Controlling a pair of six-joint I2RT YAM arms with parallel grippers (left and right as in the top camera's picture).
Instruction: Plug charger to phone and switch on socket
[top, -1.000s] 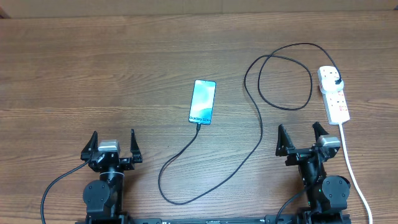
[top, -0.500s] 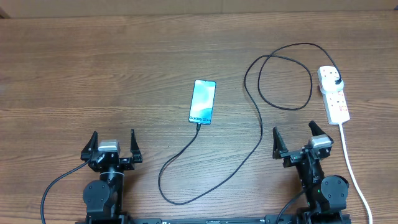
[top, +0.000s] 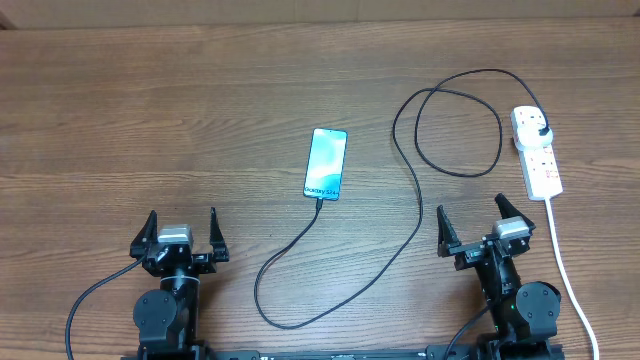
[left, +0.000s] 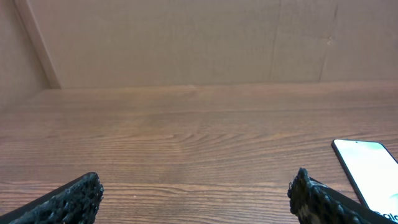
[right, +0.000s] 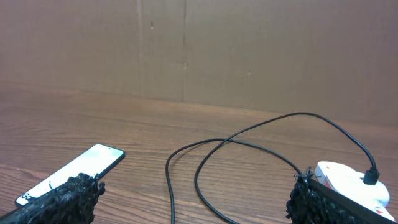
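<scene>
The phone (top: 326, 163) lies mid-table with its cyan screen lit; it also shows in the left wrist view (left: 368, 169) and the right wrist view (right: 73, 172). The black charger cable (top: 412, 205) runs from the phone's near end, loops across the table and ends in a black connector (top: 541, 129) seated in a white charger plug on the white socket strip (top: 536, 150); the cable also shows in the right wrist view (right: 199, 180). My left gripper (top: 180, 232) is open and empty near the front edge. My right gripper (top: 478, 222) is open and empty, just in front of the socket strip (right: 351, 180).
The strip's white cord (top: 566, 270) runs down the right side past my right arm. A cardboard wall (right: 249, 50) stands behind the table's far edge.
My right gripper has turned slightly left, away from the white cord. The left arm, phone, cable and socket strip have not moved.
</scene>
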